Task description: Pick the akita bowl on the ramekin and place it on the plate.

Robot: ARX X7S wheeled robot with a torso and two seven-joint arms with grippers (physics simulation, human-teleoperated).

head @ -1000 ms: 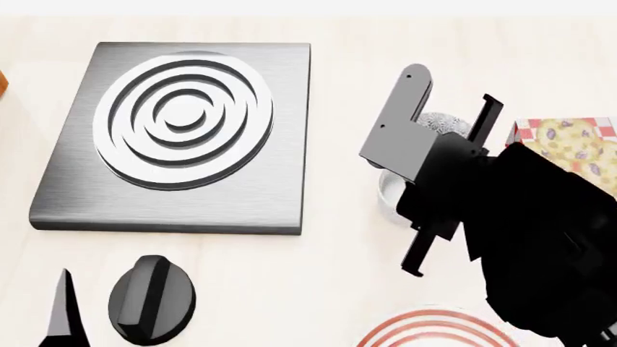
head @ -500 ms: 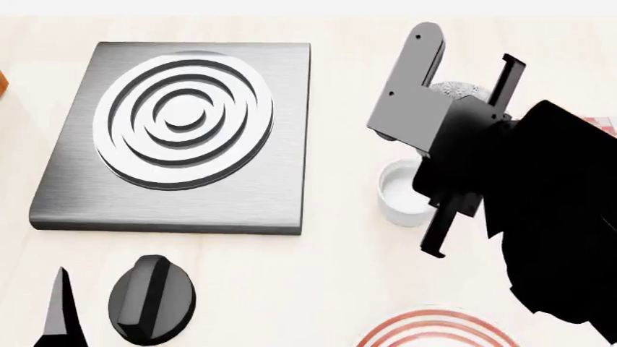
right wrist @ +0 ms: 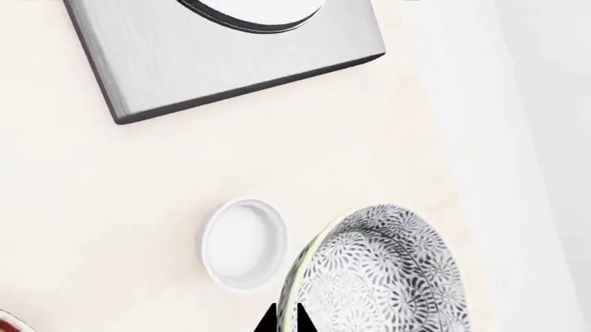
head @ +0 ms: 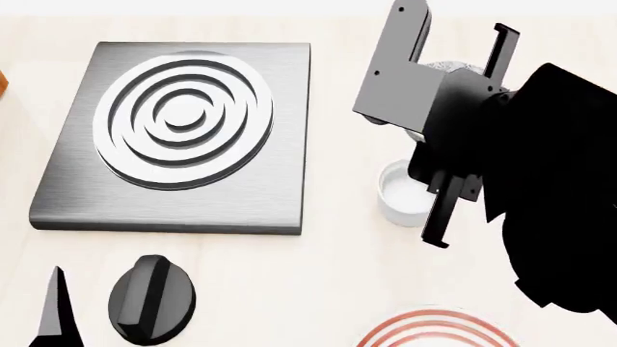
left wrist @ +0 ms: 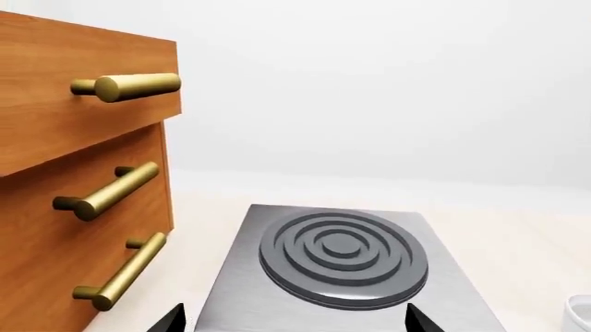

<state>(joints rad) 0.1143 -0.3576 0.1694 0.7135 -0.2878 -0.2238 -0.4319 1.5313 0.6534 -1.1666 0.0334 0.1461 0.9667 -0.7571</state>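
Note:
The akita bowl [right wrist: 388, 277], grey-black speckled outside, hangs tilted on its side in the air. My right gripper [right wrist: 286, 319] is shut on its rim, one fingertip on each side. In the head view only a sliver of the bowl [head: 451, 67] shows behind my right arm. The plain white ramekin [head: 400, 191] stands bare on the table, just beside and below the bowl [right wrist: 242, 242]. The red-ringed plate [head: 434, 329] peeks in at the near edge of the table. My left gripper [left wrist: 293, 321] is open and holds nothing, low at the near left.
A brushed-metal hob slab with a ringed burner [head: 183, 130] lies left of the ramekin. A black knob [head: 152, 298] sits in front of it. In the left wrist view, wooden drawers with brass handles [left wrist: 83, 173] stand beside the slab.
My right arm has risen and moved toward the far side with the bowl in its grip. The bowl has come off the table, and the ramekin now shows more fully. The left arm barely moved.

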